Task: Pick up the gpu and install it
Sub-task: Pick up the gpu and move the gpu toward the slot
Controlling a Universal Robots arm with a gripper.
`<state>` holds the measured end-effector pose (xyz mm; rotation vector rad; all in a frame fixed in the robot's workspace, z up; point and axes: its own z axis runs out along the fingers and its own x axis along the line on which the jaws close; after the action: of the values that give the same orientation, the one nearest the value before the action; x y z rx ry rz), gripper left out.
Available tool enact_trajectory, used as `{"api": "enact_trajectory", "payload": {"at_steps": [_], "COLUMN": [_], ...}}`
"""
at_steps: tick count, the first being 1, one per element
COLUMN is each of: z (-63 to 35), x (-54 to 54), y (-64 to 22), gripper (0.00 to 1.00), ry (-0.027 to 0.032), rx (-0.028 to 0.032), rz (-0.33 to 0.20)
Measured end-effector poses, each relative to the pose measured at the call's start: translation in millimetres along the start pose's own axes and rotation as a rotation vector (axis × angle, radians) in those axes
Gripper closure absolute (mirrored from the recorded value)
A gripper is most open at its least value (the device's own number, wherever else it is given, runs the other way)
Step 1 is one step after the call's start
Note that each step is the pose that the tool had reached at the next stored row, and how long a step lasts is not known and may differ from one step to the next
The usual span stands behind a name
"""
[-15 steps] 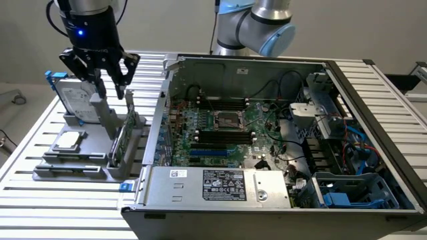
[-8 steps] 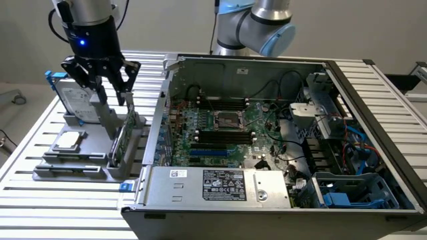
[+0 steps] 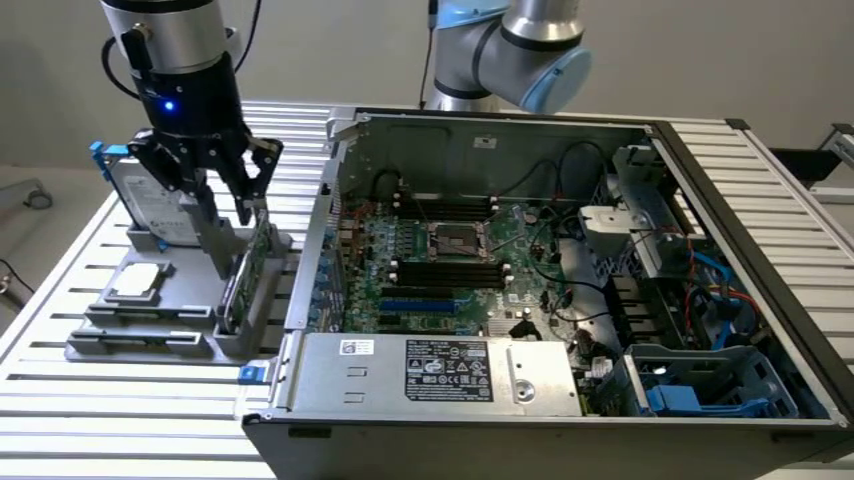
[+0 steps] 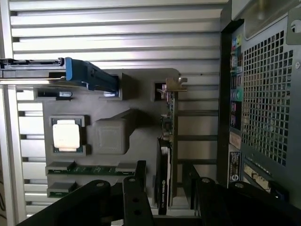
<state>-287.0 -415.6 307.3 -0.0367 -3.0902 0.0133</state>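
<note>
The gpu (image 3: 251,268) stands on edge in a slot of the grey holder (image 3: 160,325), on the exterior view's left beside the open computer case. From the wrist it is edge-on: the gpu (image 4: 165,160) is a thin black card with a silver end bracket (image 4: 175,84). My gripper (image 3: 230,220) hangs right over it, open. In the wrist view the gripper (image 4: 167,188) has one finger on either side of the card's end, each with a gap to it, and holds nothing.
The holder (image 4: 113,136) also carries a silver hard drive in a blue frame (image 3: 134,190), a CPU (image 3: 140,282) and memory sticks (image 4: 80,169). The open computer case (image 3: 747,390) with its motherboard (image 3: 441,270) lies close on the exterior view's right, its rear panel (image 4: 263,94) beside the gpu.
</note>
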Motion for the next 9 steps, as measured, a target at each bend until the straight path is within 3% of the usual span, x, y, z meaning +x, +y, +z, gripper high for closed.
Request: {"api": "enact_trajectory", "payload": {"at_steps": [9], "z": [16.3], "x": [-0.9], "y": [-3.0], "gripper": [0.56], "ry": [0.0], "rx": [0.0], "rz": [0.0]}}
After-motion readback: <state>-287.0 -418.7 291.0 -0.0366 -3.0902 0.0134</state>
